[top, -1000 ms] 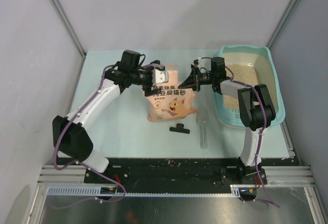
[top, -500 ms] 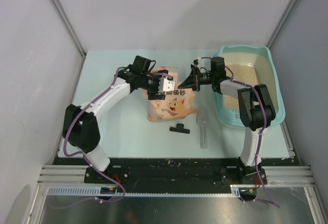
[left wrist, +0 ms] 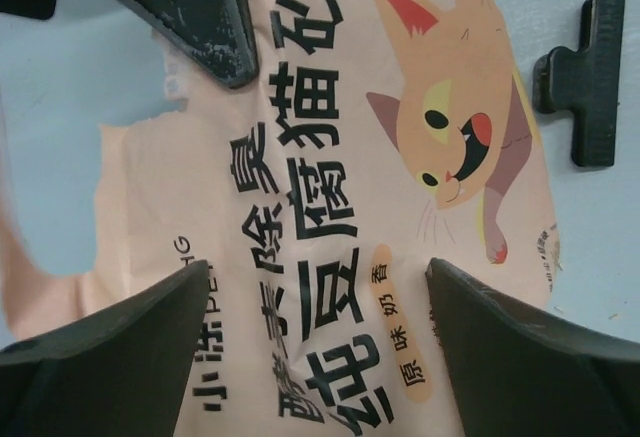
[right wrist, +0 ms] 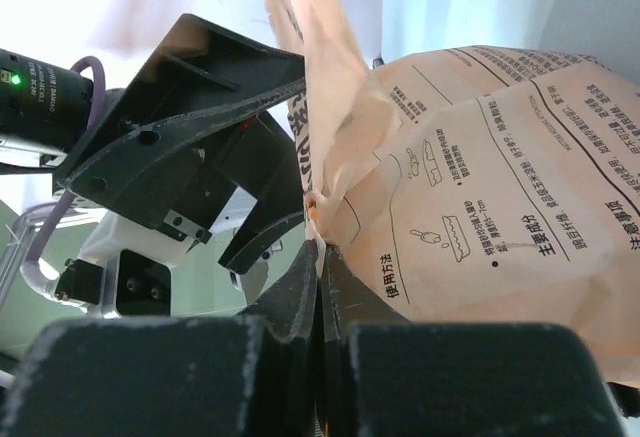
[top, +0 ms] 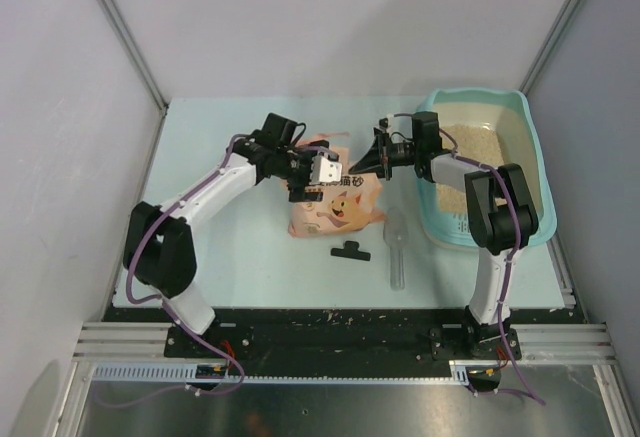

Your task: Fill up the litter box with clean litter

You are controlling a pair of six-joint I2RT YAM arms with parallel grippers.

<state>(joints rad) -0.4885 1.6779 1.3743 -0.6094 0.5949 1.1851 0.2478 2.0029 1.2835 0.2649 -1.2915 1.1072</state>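
The teal litter box point(top: 527, 117) stands at the back right with beige clean litter point(top: 478, 147) in it. The peach-pink cat bag point(top: 340, 207) lies on the table's middle, also filling the left wrist view point(left wrist: 340, 157). My right gripper point(top: 362, 162) is shut on the bag's torn top edge point(right wrist: 318, 219) at its right corner. My left gripper point(top: 318, 172) is open above the bag's upper face, its fingers point(left wrist: 110, 357) straddling the printed text without touching it.
A black clip point(top: 351, 251) and a clear plastic scoop point(top: 396, 247) lie on the table in front of the bag. The clip also shows in the left wrist view point(left wrist: 585, 77). Grey walls enclose the table.
My left gripper has moved down over the bag's upper face. The right gripper has held still on the bag's edge.
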